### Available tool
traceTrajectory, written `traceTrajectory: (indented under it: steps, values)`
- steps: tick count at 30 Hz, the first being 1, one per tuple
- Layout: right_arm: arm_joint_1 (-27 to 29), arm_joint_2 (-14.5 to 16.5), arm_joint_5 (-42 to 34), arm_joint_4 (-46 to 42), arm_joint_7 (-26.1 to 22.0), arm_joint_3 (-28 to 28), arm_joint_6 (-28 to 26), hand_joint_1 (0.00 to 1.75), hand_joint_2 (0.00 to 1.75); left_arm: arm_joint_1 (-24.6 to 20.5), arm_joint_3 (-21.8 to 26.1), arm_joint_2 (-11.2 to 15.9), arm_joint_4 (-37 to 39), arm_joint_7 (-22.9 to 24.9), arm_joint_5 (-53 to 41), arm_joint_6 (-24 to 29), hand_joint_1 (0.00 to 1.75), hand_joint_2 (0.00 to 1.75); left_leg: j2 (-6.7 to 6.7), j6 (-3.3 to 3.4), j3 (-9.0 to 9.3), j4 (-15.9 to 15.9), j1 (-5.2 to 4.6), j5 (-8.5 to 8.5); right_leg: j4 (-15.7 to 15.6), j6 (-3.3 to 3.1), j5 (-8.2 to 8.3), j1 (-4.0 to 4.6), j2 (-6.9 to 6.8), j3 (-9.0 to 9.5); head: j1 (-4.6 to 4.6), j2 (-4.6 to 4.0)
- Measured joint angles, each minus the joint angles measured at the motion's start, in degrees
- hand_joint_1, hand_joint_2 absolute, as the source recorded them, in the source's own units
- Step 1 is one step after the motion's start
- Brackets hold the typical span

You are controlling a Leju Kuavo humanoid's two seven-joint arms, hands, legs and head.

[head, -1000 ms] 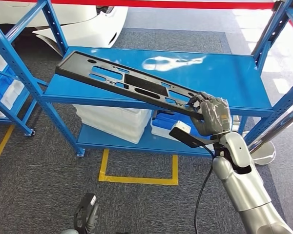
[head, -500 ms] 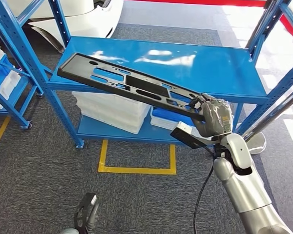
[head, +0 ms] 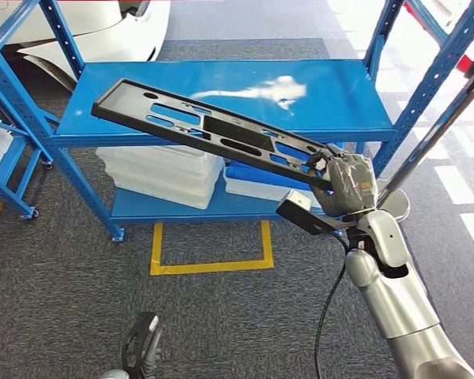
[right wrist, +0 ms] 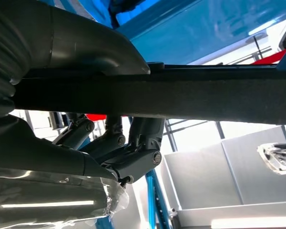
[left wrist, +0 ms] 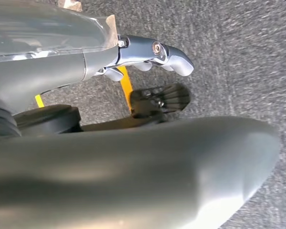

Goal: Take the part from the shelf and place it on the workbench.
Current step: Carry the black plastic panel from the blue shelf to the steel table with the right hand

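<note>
The right hand (head: 344, 185) grips one end of the long black slotted panel (head: 205, 134), thumb over its edge and fingers (right wrist: 141, 152) curled beneath. The panel reaches away from the hand, hanging above the blue shelf (head: 342, 99) without touching it. Against a second ago the whole scene has slid sideways, so the robot is probably turning toward the workbench. The left hand (left wrist: 152, 52) hangs low over the carpet, holding nothing.
</note>
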Motion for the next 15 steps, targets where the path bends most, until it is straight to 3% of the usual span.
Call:
traceTrajectory:
  steps: [1,2,3,6,8,10,12,15]
  values:
    - [0.1,0.1,0.0,0.1,0.0,0.0,0.0,1.75,1.75,0.0,0.0,0.0,0.0,0.0,0.0,0.0,0.0,0.0,-0.08,-0.19,-0.55,2.6,0.12,-0.92,0.3,0.08,0.31,-0.03,0.38,-0.74,0.03,0.0]
    - [0.1,0.1,0.0,0.2,0.0,0.0,0.0,1.75,1.75,0.0,0.0,0.0,0.0,0.0,0.0,0.0,0.0,0.0,-0.11,-0.37,-0.16,3.2,0.23,-0.75,0.7,0.22,0.56,-0.11,0.78,-1.48,0.03,0.0]
    - [0.2,0.1,0.0,0.3,0.0,0.0,0.0,1.75,1.75,0.0,0.0,0.1,0.0,0.0,0.0,0.0,0.0,0.0,-0.18,-0.55,1.18,1.9,0.38,0.2,1.3,0.37,0.75,-0.24,1.21,-2.24,0.02,0.0]
    - [0.2,0.1,-0.1,0.3,0.0,0.0,0.0,1.75,1.75,-0.1,0.0,0.1,0.0,0.0,0.0,0.0,0.0,0.0,-1.71,-0.73,7.39,-7.9,0.88,3.25,3.1,1.09,0.97,-0.52,2.38,-4.38,0.04,0.0]
    - [0.2,0.2,-0.1,0.4,0.0,0.0,0.1,1.75,1.75,0.0,0.0,0.1,0.0,0.0,-0.1,0.0,0.0,0.0,-2.63,-0.33,8.4,-10.1,0.88,3.3,3.8,1.92,1.43,-0.55,3.14,-5.44,0.07,0.0]
    - [0.4,0.1,-0.2,0.4,0.0,-0.1,0.1,1.75,1.75,0.1,0.0,0.1,0.0,0.0,-0.1,0.0,0.0,0.0,-2.03,0.47,7.92,-10.2,0.81,3.81,3.9,2.7,1.9,-0.68,3.54,-5.87,0.07,0.0]
    - [0.4,0.1,-0.2,0.4,0.0,-0.1,0.2,1.75,1.75,-0.1,0.0,0.0,0.1,0.0,-0.1,-0.1,0.0,0.0,-1.2,1.55,7.43,-10.4,0.87,4.55,5.6,3.32,0.24,-0.73,2.4,-6.77,0.26,0.0]
    - [0.3,0.1,-0.4,0.5,0.0,-0.1,0.2,1.75,1.75,0.0,0.1,0.1,0.1,0.1,-0.2,-0.1,0.0,0.0,0.05,2.35,6.47,-10.5,0.77,5.44,15.5,3.92,-5.94,-0.92,0.83,-10.15,0.57,0.0]
